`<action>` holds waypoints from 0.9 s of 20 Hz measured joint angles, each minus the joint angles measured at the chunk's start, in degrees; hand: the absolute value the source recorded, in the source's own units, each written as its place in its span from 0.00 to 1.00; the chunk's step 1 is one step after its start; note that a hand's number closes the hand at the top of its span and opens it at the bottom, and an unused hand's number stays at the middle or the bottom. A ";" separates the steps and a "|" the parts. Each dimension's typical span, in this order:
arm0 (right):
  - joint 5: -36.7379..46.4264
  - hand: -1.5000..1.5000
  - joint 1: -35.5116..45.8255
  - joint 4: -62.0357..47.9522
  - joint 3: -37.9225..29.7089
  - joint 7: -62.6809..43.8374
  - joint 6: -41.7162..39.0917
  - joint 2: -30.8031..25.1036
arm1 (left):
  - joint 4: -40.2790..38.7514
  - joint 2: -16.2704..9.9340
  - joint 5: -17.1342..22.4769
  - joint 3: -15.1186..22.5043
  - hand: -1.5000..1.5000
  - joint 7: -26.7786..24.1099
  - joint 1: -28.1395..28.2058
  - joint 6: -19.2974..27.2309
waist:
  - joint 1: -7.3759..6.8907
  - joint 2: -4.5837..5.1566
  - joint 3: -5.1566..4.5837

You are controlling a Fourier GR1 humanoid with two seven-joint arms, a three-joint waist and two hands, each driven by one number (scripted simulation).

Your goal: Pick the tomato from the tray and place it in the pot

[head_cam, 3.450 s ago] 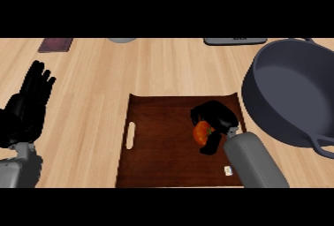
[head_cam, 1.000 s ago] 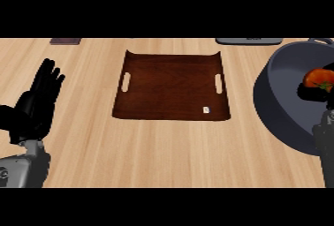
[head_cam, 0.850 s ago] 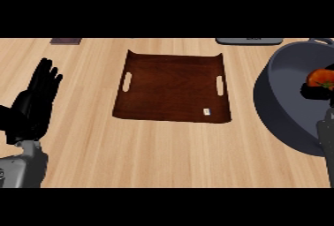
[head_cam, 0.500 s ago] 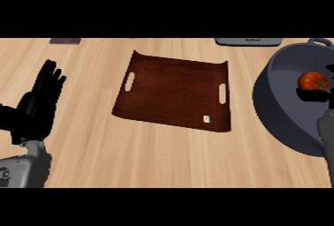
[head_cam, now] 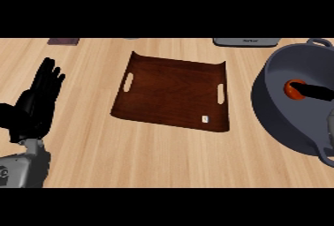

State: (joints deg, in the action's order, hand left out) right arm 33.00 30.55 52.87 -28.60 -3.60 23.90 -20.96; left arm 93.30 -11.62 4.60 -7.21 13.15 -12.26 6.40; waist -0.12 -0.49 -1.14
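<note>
The tomato [head_cam: 295,88] is seen inside the pot [head_cam: 280,110], at the right of the frame, with black fingers of the right hand [head_cam: 321,91] against its right side. Only those fingers show; they reach in from the right edge, and it cannot be told whether the tomato is pinched or merely touched. The left hand [head_cam: 36,103] is held at the left of the frame, fingers straight and pointing up, resting and holding nothing.

The chief risk is judged to lie in the release. If the tomato is let go while above the pot's floor, a roll across the curved bottom is likely, though the high wall should contain it. A withdrawal begun before the fingers are clear could drag the tomato up the wall or nudge the pot, whose handle [head_cam: 318,42] sits near the upper right corner.

The tomato is round, smooth and orange-red. The pot is a deep, dark grey bowl with a matte, metallic look and a thick rim. The tray [head_cam: 173,95], in the middle of the frame, is dark brown polished wood, rectangular with upturned ends and two slot handles. The counter [head_cam: 163,154] is pale wood with fine grain.
</note>
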 measured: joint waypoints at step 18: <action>-28.39 0.00 -15.60 11.59 -14.26 11.81 -15.44 -4.17 | -0.21 -0.29 -0.08 -1.22 0.50 0.18 -0.04 -0.25 | 0.60 0.08 0.54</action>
State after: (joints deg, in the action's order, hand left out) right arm 4.61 14.94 64.46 -42.86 8.21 8.46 -25.13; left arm 93.10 -11.92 4.53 -8.43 13.33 -12.29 6.15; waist 0.48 -0.41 -0.60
